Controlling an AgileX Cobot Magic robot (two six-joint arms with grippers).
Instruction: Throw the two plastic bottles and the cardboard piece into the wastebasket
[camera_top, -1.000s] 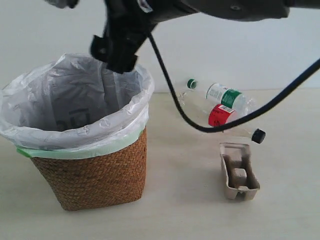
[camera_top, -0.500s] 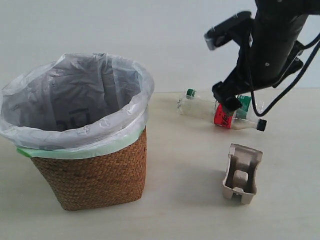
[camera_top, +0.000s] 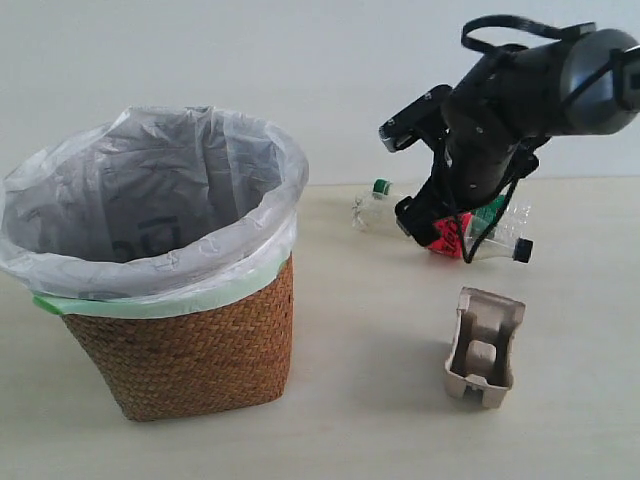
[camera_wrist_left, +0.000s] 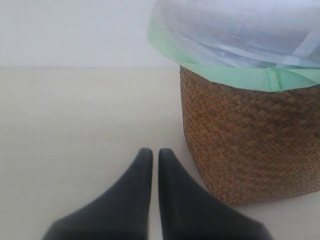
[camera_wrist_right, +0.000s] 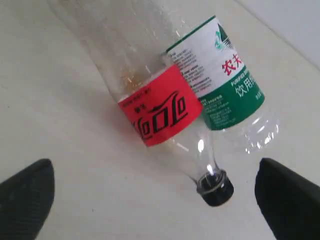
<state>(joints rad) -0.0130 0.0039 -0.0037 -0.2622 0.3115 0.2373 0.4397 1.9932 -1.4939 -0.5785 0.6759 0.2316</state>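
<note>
Wastebasket (camera_top: 190, 350): upright on the table (camera_top: 350, 430), at the left side of the exterior view; brown woven wicker, narrower at the bottom
Bag (camera_top: 265, 215): translucent white, lining the wastebasket and folded over its rim, with a green edge hanging on the outside
Red-label bottle (camera_wrist_right: 155, 112): lying on its side on the table, at the right side of the exterior view, well apart from the wastebasket; black cap (camera_wrist_right: 214, 189) pointing away from the wastebasket
Green-label bottle (camera_wrist_right: 220, 75): lying on its side just behind the red-label bottle, touching it along the body at a small angle; green cap (camera_top: 380, 186) turned the opposite way, toward the wastebasket
Cardboard piece (camera_top: 485, 345): resting on the table with the hollow side up, nearer to the exterior camera than the bottles and apart from them
Right gripper (camera_wrist_right: 157, 200): fingers spread wide, one on each side of the two bottles, gripping nothing and touching neither bottle in the wrist view; in the exterior view low over the bottles, hiding their middle part
Left gripper (camera_wrist_left: 151, 160): fingers almost pressed together, with only a thin slit between them and nothing held; well above the table, near the wicker wall of the wastebasket
</note>
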